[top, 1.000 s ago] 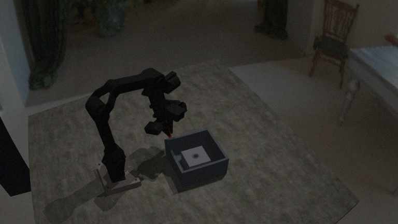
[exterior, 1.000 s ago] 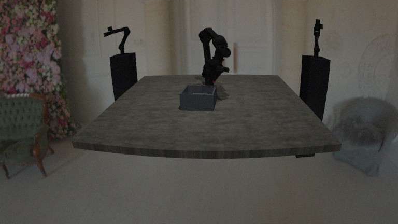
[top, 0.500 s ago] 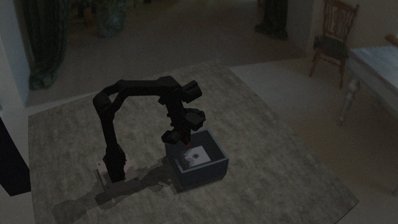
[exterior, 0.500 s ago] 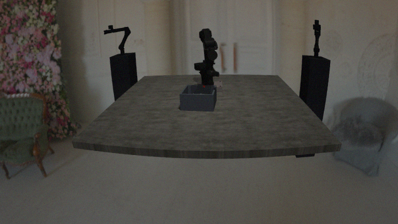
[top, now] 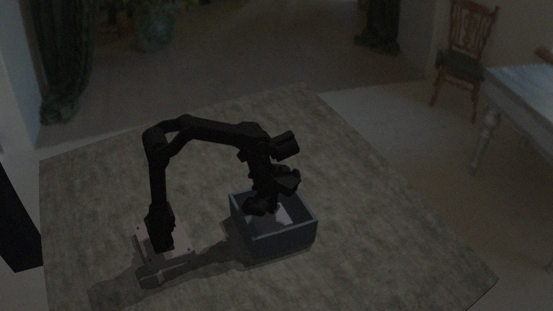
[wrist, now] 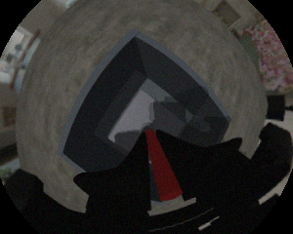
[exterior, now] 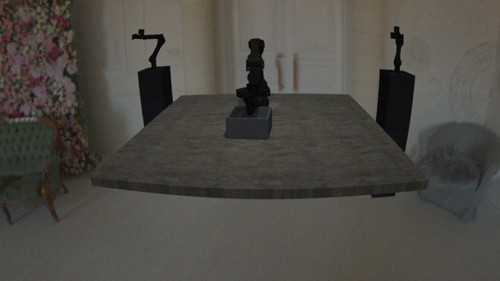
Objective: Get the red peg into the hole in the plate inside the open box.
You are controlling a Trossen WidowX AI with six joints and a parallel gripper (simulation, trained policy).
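Arm base (top: pixel 185 246) (exterior: pixel 275 107) on table (top: pixel 366 226) (exterior: pixel 258 160) (wrist: pixel 44 93), left of box (top: pixel 285 230) (exterior: pixel 247 129) (wrist: pixel 95 73) in top view. Gripper (top: pixel 271 209) (exterior: pixel 250 115) (wrist: pixel 150 134) nearly closed, clamped on peg (top: pixel 271 214) (exterior: pixel 250 116) (wrist: pixel 163 168), whose tip shows red within the box walls. Plate (top: pixel 281 214) (wrist: pixel 134 114) at box bottom, partly shadowed; hole hidden, peg seating cannot be told.
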